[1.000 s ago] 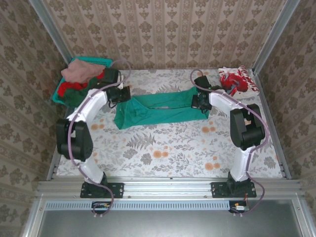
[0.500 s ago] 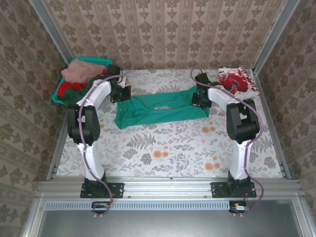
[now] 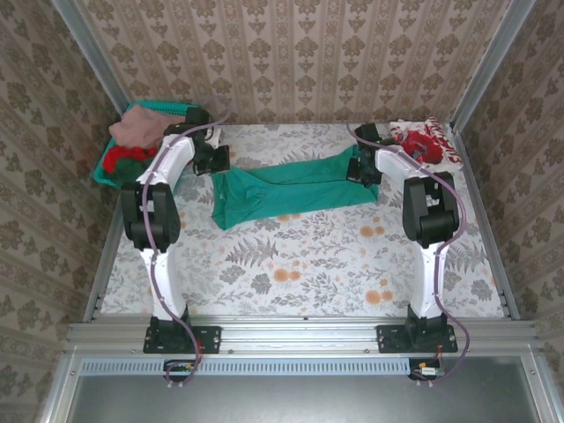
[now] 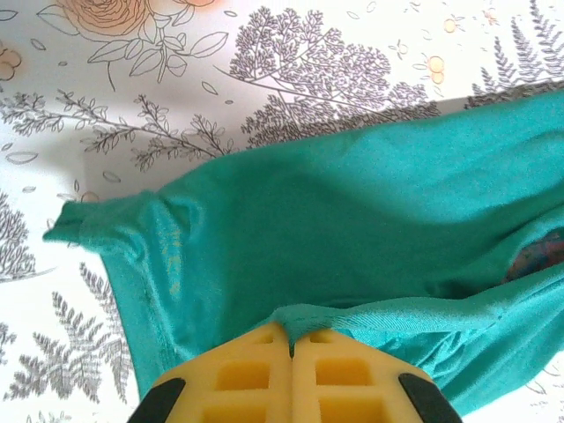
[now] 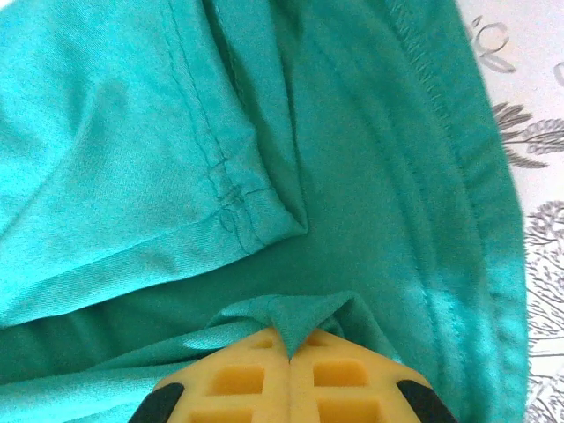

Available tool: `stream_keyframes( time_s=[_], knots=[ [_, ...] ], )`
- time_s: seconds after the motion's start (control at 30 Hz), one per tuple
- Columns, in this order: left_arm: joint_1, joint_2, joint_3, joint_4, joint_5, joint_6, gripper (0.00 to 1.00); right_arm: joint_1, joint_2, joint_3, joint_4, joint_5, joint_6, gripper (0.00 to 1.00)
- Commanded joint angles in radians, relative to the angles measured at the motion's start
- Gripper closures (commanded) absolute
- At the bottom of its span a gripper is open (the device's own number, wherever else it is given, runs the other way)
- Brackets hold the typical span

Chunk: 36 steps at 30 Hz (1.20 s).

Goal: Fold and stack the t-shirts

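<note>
Where it lay stretched btwn the two arms, the teal-green t-shirt (image 3: 291, 188) ran as a long band across the far half of the worktop (image 3: 291, 273). Its long axis went left-right, slightly skewed: left end nearer the arm bases, right end farther back. The left end was wider & bunched, w/ folds dropping toward the near side; the right end was narrower & flatter. The cloth was a soft, matte knit w/ creases running lengthwise. In the left wrist view a stitched hem curved down the left edge, & a bit of print peeked from a fold at the right. In the right wrist view a sleeve hem w/ double stitching lay over the body panel.

The left gripper (image 3: 217, 162) was clamped on the shirt's left end: its yellow grid-moulded pads (image 4: 238, 374) met w/ a ridge of teal cloth nipped at the tips. The right gripper (image 3: 362, 169) was likewise closed on the right end, a small peak of cloth caught btwn its pads.

Near the right gripper, at the far right corner, a red-and-white patterned shirt (image 3: 426, 141) lay crumpled. At the far left corner a teal mesh basket (image 3: 176, 108) held a heap: salmon-pink shirt (image 3: 141, 128) on top, red shirt (image 3: 115, 160) & dark green shirt (image 3: 132, 176) below. The worktop cover was pale w/ grey ferns & orange flowers.
</note>
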State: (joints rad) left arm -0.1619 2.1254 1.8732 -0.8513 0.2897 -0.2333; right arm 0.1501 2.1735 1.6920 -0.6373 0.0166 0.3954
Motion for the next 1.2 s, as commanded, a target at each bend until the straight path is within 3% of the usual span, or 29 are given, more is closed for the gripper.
stream_keyframes(
  time_s=[0.0,0.2,0.37,0.67,0.77,0.9,1.1,1.17],
  knots=[
    [0.008,0.071,0.073,-0.077,0.0,0.029,1.0,-0.008,0.036,0.059,-0.048,-0.017,-0.011,0.9],
    [0.007,0.125,0.12,-0.097,-0.011,0.024,1.0,-0.009,0.037,0.1,-0.07,0.0,-0.018,0.74],
    [0.01,0.13,0.119,-0.094,-0.014,0.022,1.0,-0.008,-0.076,0.012,-0.026,0.049,-0.031,0.63],
    [0.024,0.134,0.098,-0.081,-0.007,0.012,1.0,0.006,-0.192,-0.159,0.133,0.016,-0.025,0.61],
    [0.025,0.132,0.097,-0.079,-0.005,0.01,1.0,0.022,-0.232,-0.231,0.229,-0.054,-0.02,0.65],
    [0.024,0.131,0.098,-0.067,0.016,0.004,1.0,0.028,-0.106,-0.122,0.165,-0.07,-0.025,0.68],
    [0.027,0.149,0.13,-0.073,0.03,0.002,1.0,0.019,0.064,0.049,0.059,0.018,-0.026,0.68],
    [0.026,0.16,0.155,-0.077,0.048,-0.002,0.82,0.01,0.085,0.058,0.046,0.036,-0.021,0.68]
  ],
)
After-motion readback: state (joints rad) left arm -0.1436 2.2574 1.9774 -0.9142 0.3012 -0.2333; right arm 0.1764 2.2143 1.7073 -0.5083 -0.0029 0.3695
